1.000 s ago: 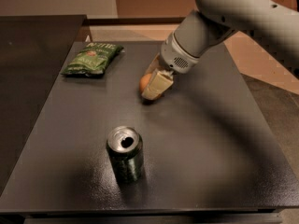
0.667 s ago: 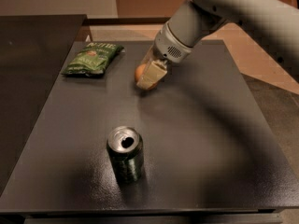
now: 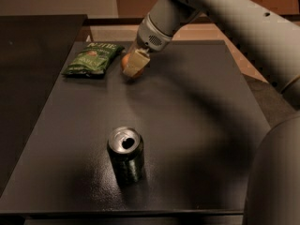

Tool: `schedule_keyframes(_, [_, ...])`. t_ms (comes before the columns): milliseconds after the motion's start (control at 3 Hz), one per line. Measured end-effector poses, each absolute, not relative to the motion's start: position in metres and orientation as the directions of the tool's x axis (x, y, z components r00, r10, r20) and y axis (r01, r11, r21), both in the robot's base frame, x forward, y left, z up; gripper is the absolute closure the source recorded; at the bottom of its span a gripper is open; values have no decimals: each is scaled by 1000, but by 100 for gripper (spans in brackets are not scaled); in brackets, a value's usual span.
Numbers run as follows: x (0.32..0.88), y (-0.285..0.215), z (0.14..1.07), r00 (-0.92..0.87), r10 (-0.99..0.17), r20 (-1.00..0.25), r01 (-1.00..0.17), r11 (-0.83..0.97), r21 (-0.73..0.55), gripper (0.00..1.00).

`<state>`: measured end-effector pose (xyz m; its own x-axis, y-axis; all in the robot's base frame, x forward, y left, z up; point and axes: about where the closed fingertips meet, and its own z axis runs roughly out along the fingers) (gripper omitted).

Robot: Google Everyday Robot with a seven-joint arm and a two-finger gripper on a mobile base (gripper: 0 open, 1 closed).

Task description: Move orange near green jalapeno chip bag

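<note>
Currently gripper (image 3: 133, 67) pinching orange (image 3: 125, 60) just beside green jalapeno chip bag (image 3: 92, 59), near table (image 3: 197, 125) far edge

Beige gripper (image 3: 132, 69) grips orange (image 3: 125, 60) beside green chip bag (image 3: 92, 60) — white lettering.

I count one orange (image 3: 125, 60), clasped in my one pincer (image 3: 133, 68), which is low over the far left part of the counter (image 3: 197, 107). There is one green jalapeno chip bag (image 3: 93, 59), lying flat just to the left of my pincer. I see one drink can (image 3: 125, 153), dark and upright with its top opened, well apart from the other two things at the near side. One counter carries all of it, and I have one arm (image 3: 220, 8) reaching across it.
</note>
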<state>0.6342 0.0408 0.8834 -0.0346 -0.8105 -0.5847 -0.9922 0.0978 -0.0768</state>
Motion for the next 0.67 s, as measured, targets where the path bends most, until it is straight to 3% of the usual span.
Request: schedule_keyframes(667, [680,67,878,-59,-789,-611,-982,158,-108,100])
